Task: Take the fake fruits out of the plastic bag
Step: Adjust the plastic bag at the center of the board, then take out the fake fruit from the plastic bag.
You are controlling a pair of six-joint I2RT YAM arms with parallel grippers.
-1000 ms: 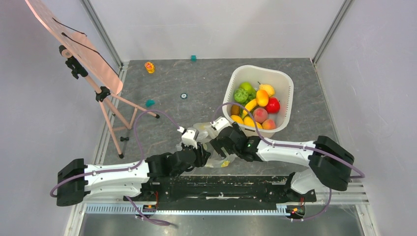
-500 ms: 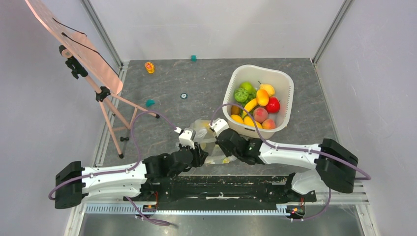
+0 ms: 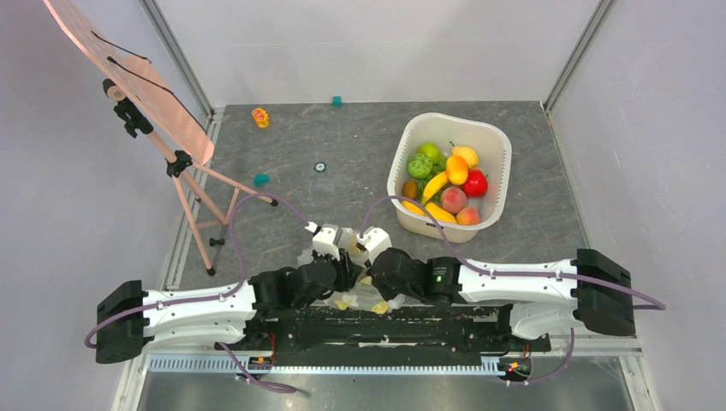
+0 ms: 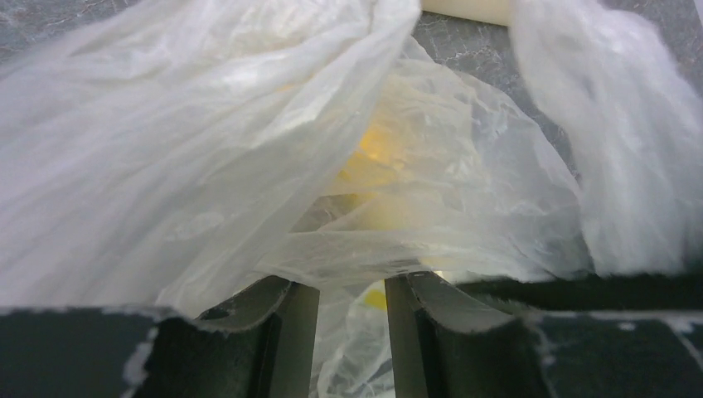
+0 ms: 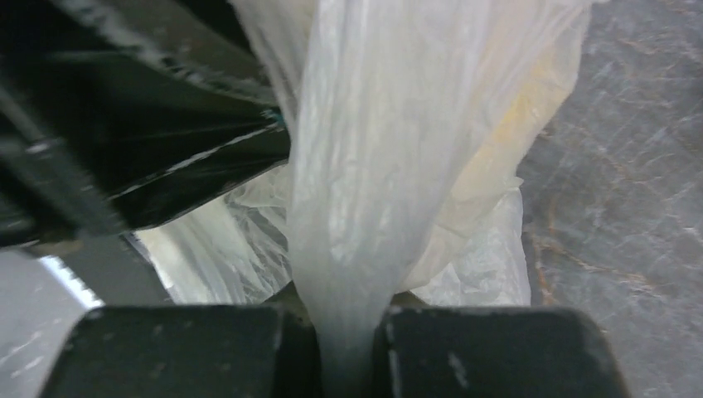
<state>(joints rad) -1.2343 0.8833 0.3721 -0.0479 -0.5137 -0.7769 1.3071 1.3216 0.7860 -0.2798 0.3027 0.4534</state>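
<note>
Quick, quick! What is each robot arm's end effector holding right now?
Left end effector: half closed, plastic bag film between its jaws; a firm grip cannot be told.
Right end effector: closed, pinching the plastic bag.

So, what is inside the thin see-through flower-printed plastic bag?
Through the plastic bag a blurred yellow shape shows. Crumpled film covers it, so which fruit, and whether others lie there, cannot be seen.

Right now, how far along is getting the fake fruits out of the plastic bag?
Done: fake fruits sit in the white basin. In hand: the right gripper is shut on the plastic bag; film also passes through the left gripper. Left: a yellow shape shows through the bag, maybe a fruit.
</note>
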